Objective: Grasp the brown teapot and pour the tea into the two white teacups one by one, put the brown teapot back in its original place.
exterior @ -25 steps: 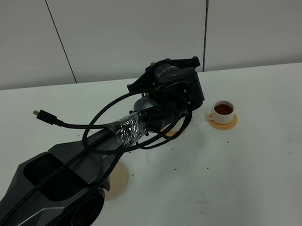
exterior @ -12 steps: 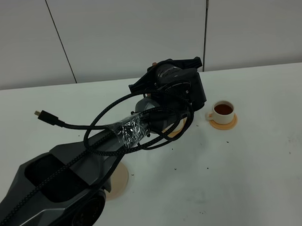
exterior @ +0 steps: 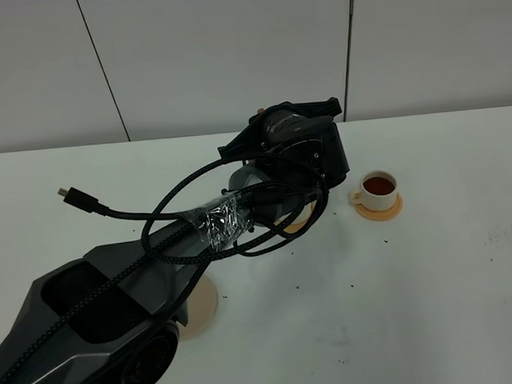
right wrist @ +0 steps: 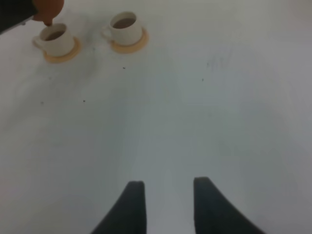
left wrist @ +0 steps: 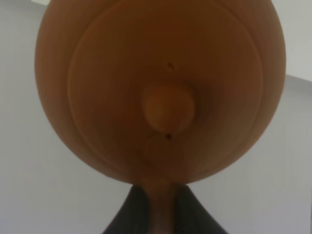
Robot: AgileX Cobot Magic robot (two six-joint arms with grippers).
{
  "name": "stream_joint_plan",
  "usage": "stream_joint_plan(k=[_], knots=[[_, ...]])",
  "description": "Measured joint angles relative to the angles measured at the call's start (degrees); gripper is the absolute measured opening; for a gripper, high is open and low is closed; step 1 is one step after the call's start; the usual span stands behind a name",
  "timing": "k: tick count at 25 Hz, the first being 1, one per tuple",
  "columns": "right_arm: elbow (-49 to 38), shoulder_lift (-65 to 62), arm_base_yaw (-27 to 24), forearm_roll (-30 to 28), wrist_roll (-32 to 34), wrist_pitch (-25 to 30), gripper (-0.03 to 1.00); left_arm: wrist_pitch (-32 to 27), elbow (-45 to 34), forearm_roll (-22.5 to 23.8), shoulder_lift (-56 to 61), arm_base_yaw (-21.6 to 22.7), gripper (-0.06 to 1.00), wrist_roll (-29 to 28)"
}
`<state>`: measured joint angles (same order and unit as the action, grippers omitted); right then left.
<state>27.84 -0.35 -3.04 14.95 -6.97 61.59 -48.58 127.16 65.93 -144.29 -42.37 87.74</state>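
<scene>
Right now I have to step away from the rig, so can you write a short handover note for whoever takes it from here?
Left claw: shut on the brown teapot by its handle, held tipped over the near teacup, spout at its rim.
Right claw: open, empty, above bare table.
Cups: the far teacup sits on its orange saucer and holds tea; the near one, on its own saucer, also shows tea, how full I cannot tell.
The beige coaster lies partly hidden under the left arm, with no teapot on it.
Left: finish this pour, level the teapot, set it back on the coaster.
</scene>
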Motion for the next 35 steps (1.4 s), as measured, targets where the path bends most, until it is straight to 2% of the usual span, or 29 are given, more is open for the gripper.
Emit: stream_joint_plan(k=[9,21,29,35], knots=[[0.00,0.00,0.00,0.00,0.00,0.00,0.24,-1.35,0.00,-1.61,0.00,0.04,0.17,-1.38],[0.00,0.00,0.00,0.00,0.00,0.00,0.24,-2.70,0.00,-4.53,0.61,0.61,0.17,-6.12],[0.00,0.00,0.00,0.00,0.00,0.00,0.24,-3.51,0.00,-11.53,4.65,2.18,0.17,-11.71],[0.00,0.00,0.00,0.00,0.00,0.00,0.24,-7.15,0.00,-24.73,5.79,6.36,0.17,-16.30]])
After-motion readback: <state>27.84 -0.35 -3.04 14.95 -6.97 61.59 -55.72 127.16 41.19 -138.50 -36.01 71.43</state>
